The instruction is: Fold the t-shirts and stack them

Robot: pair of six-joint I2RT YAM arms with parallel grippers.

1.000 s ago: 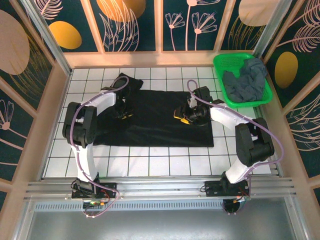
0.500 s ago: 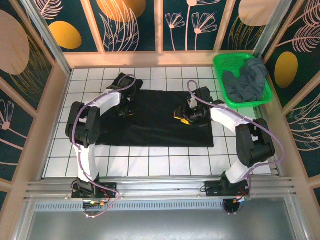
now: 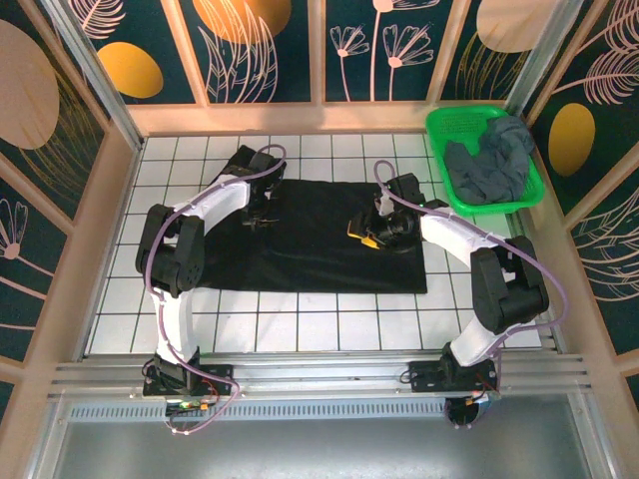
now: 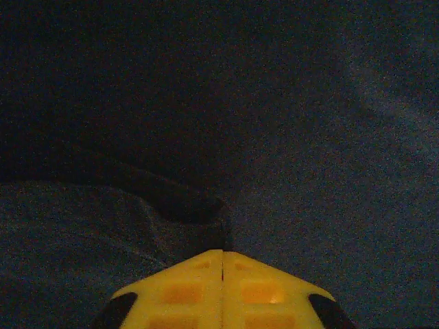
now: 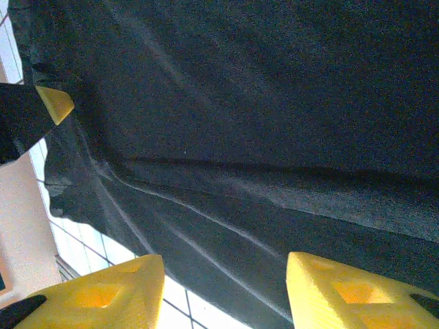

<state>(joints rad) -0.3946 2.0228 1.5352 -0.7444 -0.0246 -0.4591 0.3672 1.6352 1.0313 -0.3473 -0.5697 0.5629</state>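
The black t-shirt [image 3: 310,244] lies spread flat on the white tiled table [image 3: 300,324]. My left gripper [image 3: 256,218] is at the shirt's back left part, near the sleeve. In the left wrist view its yellow fingers [image 4: 185,291] are pressed together, and a raised fold of the black t-shirt [image 4: 171,205] runs into the tip of the left gripper [image 4: 223,255]. My right gripper [image 3: 364,232] hovers over the shirt's right half. In the right wrist view the right gripper [image 5: 226,295] stands open above the black t-shirt [image 5: 240,103], with nothing between its fingers. A slate grey t-shirt [image 3: 491,165] lies crumpled in the basket.
The green mesh basket [image 3: 451,122] stands at the back right corner. Wooden walls enclose the table on three sides. Bare tiles run along the near edge in front of the shirt. The left gripper's yellow tip [image 5: 55,103] shows in the right wrist view.
My left gripper has moved toward the back and slightly right along the shirt's left part. The right arm has not moved.
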